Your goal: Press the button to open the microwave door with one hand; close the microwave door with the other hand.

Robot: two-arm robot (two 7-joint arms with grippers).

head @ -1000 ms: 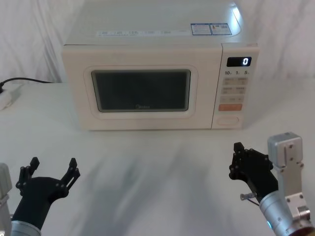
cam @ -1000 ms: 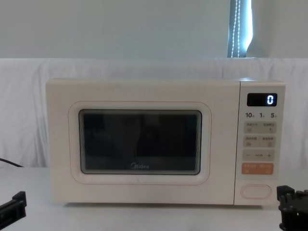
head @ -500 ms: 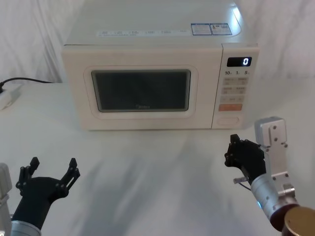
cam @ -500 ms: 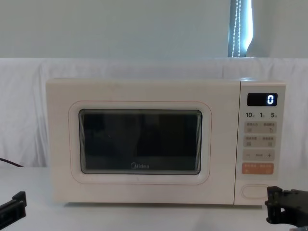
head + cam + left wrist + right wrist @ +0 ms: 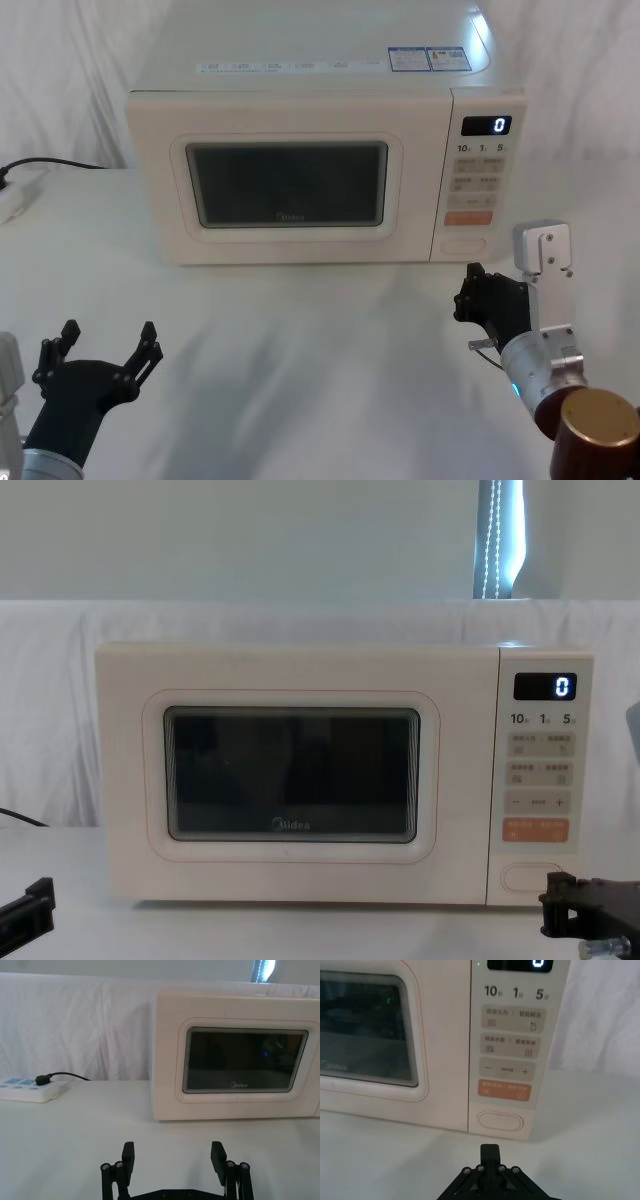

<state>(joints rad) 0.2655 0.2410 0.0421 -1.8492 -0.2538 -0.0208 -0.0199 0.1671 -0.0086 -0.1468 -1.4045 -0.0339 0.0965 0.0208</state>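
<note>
Low on the key panel, the button (image 5: 500,1122) sits under the orange key (image 5: 504,1090), at the bottom right corner of the microwave (image 5: 310,150). Nothing touches it. To its left, the door (image 5: 288,180) lies shut and flush with the front, its dark window showing the Midea logo. The display (image 5: 486,125) above the keys reads 0. The microwave stands on a table (image 5: 300,340) covered in white cloth.

The right gripper (image 5: 490,1149) hangs just in front of the button and a little below it, apart from the panel, its fingers pressed together into one point aimed at the button. The left gripper (image 5: 105,345) stays low at the near left of the table, well apart from the microwave, fingers spread wide and holding nothing. A power strip (image 5: 27,1090) with a black plug lies at the far left.
</note>
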